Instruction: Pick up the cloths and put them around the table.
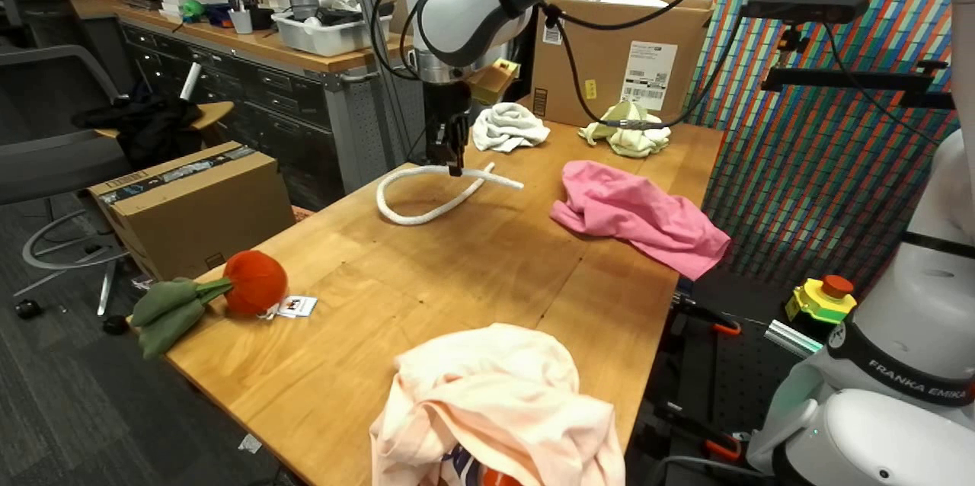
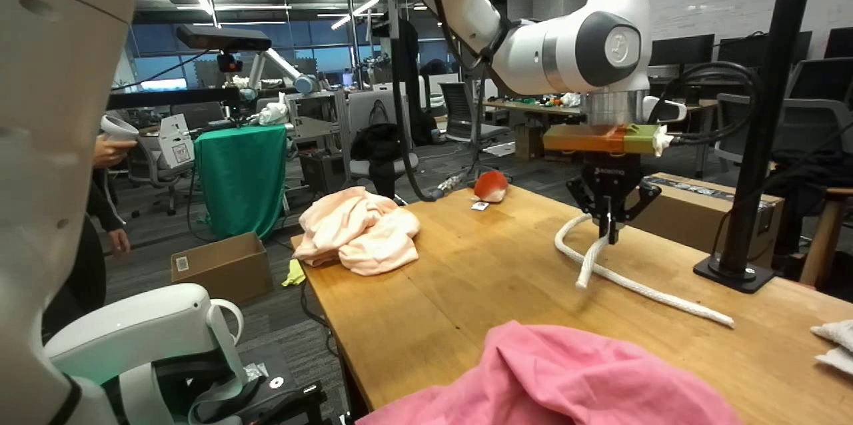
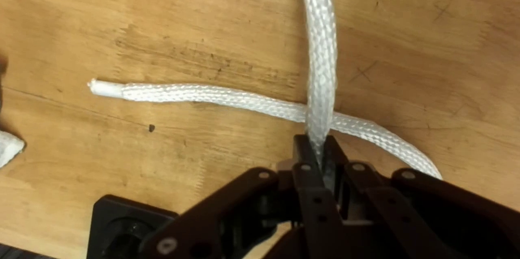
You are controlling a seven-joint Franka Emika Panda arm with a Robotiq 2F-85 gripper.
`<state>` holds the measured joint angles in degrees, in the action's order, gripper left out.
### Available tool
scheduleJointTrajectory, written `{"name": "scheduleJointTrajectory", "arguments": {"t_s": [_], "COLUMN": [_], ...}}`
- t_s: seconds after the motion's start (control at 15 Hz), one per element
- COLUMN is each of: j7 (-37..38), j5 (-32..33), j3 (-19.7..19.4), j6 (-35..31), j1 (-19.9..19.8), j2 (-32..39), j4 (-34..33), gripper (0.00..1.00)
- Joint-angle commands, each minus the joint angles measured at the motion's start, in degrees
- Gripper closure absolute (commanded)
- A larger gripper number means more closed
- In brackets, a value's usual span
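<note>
Claw (image 3: 319, 149): you have the jaws drawn nearly together, pinching the white rope (image 3: 321, 48) a short way from one end. In the wrist view the gripped tail crosses above the rope's other run, which lies on the table (image 1: 426, 273).

Not in your grip: the whitish cloth (image 1: 509, 126) and yellow-green cloth (image 1: 628, 132) near the labelled box (image 1: 602, 63); the pink cloth (image 1: 640, 215), one corner past the table's edge; the peach cloth (image 1: 495, 394), bunched at the opposite end.

Step in hand, my reading: you are working the rope, not a cloth. All four cloths sit spread about the table, so their placing looks mostly done.

Next: if the rope belongs elsewhere, you probably want a straight lift first. If a cloth is next, lower the tail, part the jaws, rise clear, then descend wide over a raised fold; the pink ridge looks easiest to pinch.
</note>
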<state>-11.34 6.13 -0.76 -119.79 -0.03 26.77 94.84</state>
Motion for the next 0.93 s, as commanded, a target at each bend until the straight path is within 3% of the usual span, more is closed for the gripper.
{"name": "scheduleJointTrajectory", "arguments": {"t_s": [0.0,0.73,0.8,0.87], "j7": [2.38,9.43,9.79,9.88], "j5": [0.66,-0.6,-0.66,-0.72], "j3": [-0.45,-0.77,-0.75,-0.66], "j6": [-1.17,-4.27,-4.27,-3.75], "j1": [-0.57,-0.59,-0.57,-0.56], "j2": [2.57,5.27,5.5,5.67], "j4": [-2.01,-2.44,-2.57,-2.77], "gripper": [0.95,0.94,0.64,0.64]}}
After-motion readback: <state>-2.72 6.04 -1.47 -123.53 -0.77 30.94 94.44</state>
